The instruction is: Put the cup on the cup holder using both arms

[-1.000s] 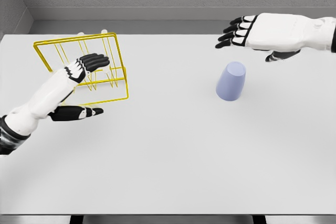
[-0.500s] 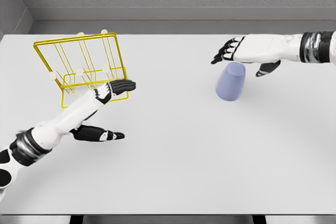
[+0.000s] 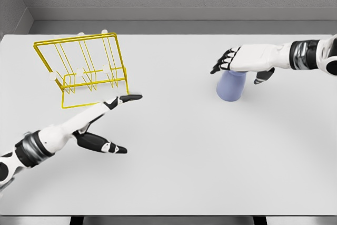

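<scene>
Here the lavender cup point(image 3: 231, 86) stands upside down on the white bench point(image 3: 179, 156), right of the middle and well apart from the yellow wire cup holder point(image 3: 84, 69) at the far left. The right robot hand point(image 3: 237, 62) hovers at the cup's top with fingers spread, not closed on it — a descent that lands off-centre could tip the cup or knock it rolling across the bench. The left robot hand point(image 3: 102, 125) waits open and empty near the holder's front edge, close enough that a careless sweep might shove the light frame out of place.
</scene>
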`<action>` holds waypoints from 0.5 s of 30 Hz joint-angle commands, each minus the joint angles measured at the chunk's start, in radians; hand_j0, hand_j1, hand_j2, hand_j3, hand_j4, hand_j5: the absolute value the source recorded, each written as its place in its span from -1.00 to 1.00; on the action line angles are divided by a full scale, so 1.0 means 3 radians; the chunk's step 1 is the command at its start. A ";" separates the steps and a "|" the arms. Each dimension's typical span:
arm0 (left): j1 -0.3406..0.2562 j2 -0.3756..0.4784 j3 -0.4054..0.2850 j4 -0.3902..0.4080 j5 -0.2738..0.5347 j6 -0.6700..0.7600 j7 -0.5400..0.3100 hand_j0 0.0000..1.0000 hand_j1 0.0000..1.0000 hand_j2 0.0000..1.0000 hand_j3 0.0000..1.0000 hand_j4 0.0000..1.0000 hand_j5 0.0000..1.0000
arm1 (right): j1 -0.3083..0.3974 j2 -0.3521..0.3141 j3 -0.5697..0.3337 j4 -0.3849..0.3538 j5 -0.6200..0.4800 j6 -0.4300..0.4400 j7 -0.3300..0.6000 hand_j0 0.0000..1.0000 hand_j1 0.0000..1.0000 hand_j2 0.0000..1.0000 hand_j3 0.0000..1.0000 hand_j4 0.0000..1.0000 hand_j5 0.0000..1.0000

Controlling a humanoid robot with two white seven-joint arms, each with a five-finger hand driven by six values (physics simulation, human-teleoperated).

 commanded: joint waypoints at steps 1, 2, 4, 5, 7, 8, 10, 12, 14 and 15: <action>0.0000 -0.0016 -0.0037 -0.0002 0.0249 0.0228 -0.0131 1.00 1.00 1.00 1.00 1.00 1.00 | 0.0000 -0.0001 0.0023 0.0022 0.0004 0.0008 -0.0001 0.98 0.98 0.98 0.98 0.98 0.98; -0.0010 -0.0026 -0.0043 -0.0002 0.0325 0.0361 -0.0131 1.00 1.00 1.00 1.00 1.00 1.00 | 0.0000 -0.0001 0.0023 0.0022 0.0004 0.0008 -0.0001 0.98 0.98 0.98 0.98 0.98 0.98; -0.0010 -0.0103 -0.0073 0.0013 0.0535 0.0591 -0.0131 1.00 1.00 1.00 1.00 1.00 1.00 | 0.0000 -0.0001 0.0013 0.0022 -0.0001 0.0008 -0.0001 0.98 0.98 0.98 0.98 0.98 0.98; -0.0015 -0.0134 -0.0073 0.0013 0.0612 0.0668 -0.0131 1.00 1.00 1.00 1.00 1.00 1.00 | 0.0000 -0.0001 0.0013 0.0022 -0.0006 0.0008 -0.0001 0.98 0.98 0.98 0.98 0.98 0.98; -0.0031 -0.0174 -0.0073 0.0018 0.0801 0.0786 -0.0131 1.00 1.00 1.00 1.00 1.00 1.00 | 0.0000 0.0004 0.0003 0.0017 -0.0006 0.0008 -0.0001 0.97 0.97 0.97 0.97 0.97 0.97; -0.0066 -0.0185 -0.0073 0.0023 0.0903 0.0893 -0.0131 1.00 1.00 1.00 1.00 1.00 1.00 | 0.0000 0.0004 0.0003 0.0022 -0.0001 0.0008 -0.0001 0.94 0.94 0.94 0.94 0.94 0.94; -0.0102 -0.0236 -0.0073 0.0028 0.1016 0.1052 -0.0131 1.00 1.00 1.00 1.00 1.00 1.00 | 0.0000 -0.0001 0.0003 0.0022 0.0004 0.0008 -0.0001 0.88 0.88 0.88 0.88 0.88 0.88; -0.0123 -0.0297 -0.0073 0.0054 0.1021 0.1200 -0.0131 1.00 1.00 1.00 1.00 1.00 1.00 | 0.0000 -0.0001 0.0003 0.0022 0.0004 0.0008 -0.0001 0.80 0.80 0.80 0.80 0.80 0.80; -0.0123 -0.0318 -0.0073 0.0084 0.1021 0.1262 -0.0131 1.00 1.00 1.00 1.00 1.00 1.00 | 0.0000 -0.0001 -0.0002 0.0022 0.0009 0.0008 -0.0001 0.73 0.73 0.73 0.73 0.73 0.73; -0.0123 -0.0338 -0.0078 0.0089 0.1021 0.1272 -0.0131 1.00 1.00 1.00 1.00 1.00 1.00 | -0.0005 0.0004 -0.0002 0.0022 0.0009 0.0008 -0.0001 0.70 0.70 0.70 0.70 0.70 0.70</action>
